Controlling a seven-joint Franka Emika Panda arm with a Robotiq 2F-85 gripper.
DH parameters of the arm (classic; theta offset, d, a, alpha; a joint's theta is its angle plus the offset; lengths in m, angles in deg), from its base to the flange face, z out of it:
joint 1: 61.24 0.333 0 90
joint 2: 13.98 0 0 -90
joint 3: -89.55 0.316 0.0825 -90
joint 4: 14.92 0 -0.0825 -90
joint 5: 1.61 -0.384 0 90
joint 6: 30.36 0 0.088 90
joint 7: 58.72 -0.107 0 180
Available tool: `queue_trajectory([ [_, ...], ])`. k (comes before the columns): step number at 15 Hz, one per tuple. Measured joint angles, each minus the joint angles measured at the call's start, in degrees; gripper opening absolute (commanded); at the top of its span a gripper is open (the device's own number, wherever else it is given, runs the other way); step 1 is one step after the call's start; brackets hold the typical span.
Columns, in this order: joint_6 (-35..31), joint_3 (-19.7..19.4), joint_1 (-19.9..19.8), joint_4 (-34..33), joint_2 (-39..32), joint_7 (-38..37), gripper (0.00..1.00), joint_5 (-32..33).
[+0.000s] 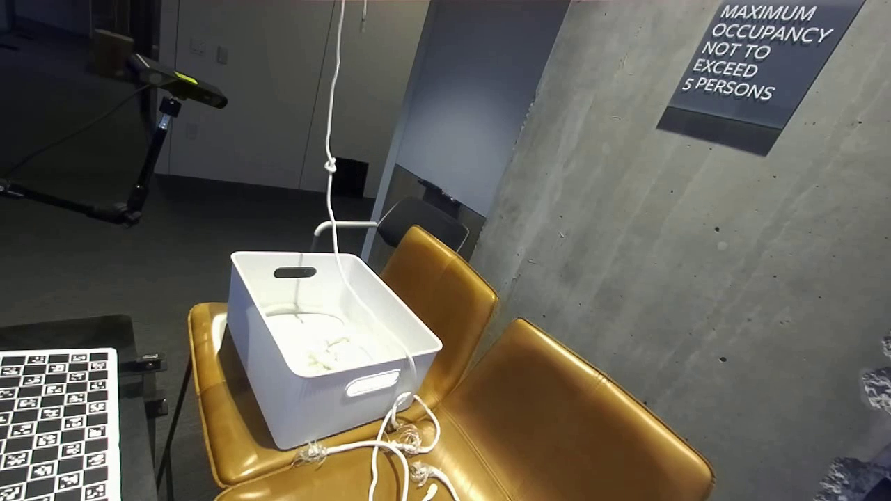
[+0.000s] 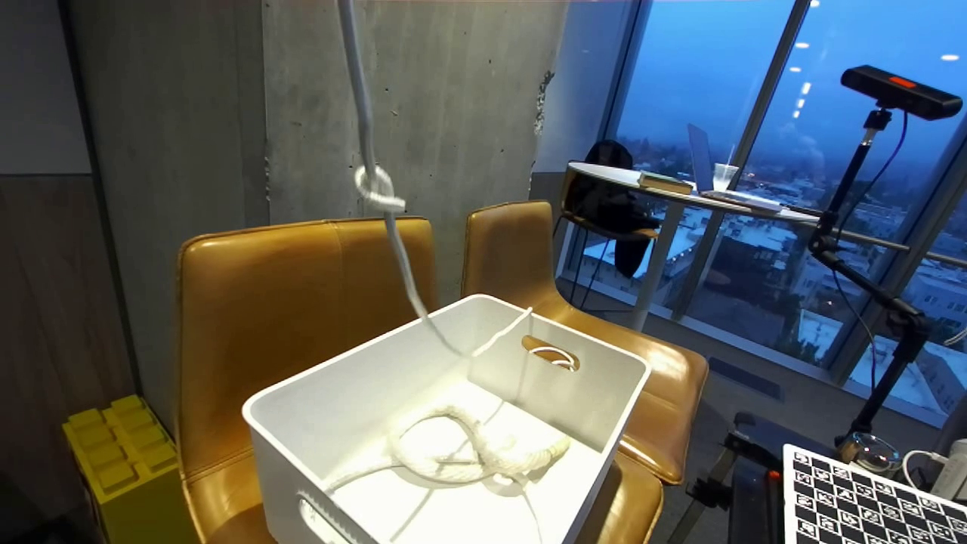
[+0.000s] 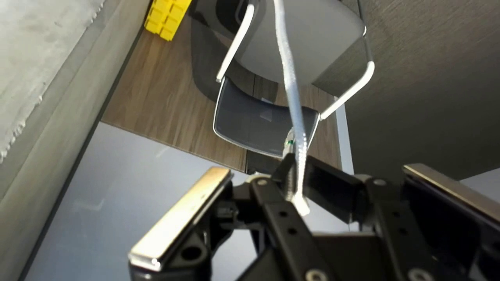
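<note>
Both exterior views cut off the rope at the top and the checkered board at the side; the wrist view's bottom edge crops the hand.

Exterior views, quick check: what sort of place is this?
Likely an office or shared workspace, apparently on an upper floor: a maximum-occupancy sign on the concrete wall, a laptop on a table, and tall windows with a view from high up.
</note>
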Motion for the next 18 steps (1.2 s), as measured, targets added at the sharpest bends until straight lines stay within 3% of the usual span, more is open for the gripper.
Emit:
queue_trajectory([
  [6, -3.77, -0.05, -10.02, 17.69, 1.98, 1.98, 0.02, -9.00],
  [12, -10.70, -0.15, -15.10, 37.04, 5.64, 5.42, 0.02, -12.03],
  [18, -21.21, -4.65, -17.43, 57.13, 10.27, 11.22, 0.06, -14.21],
])
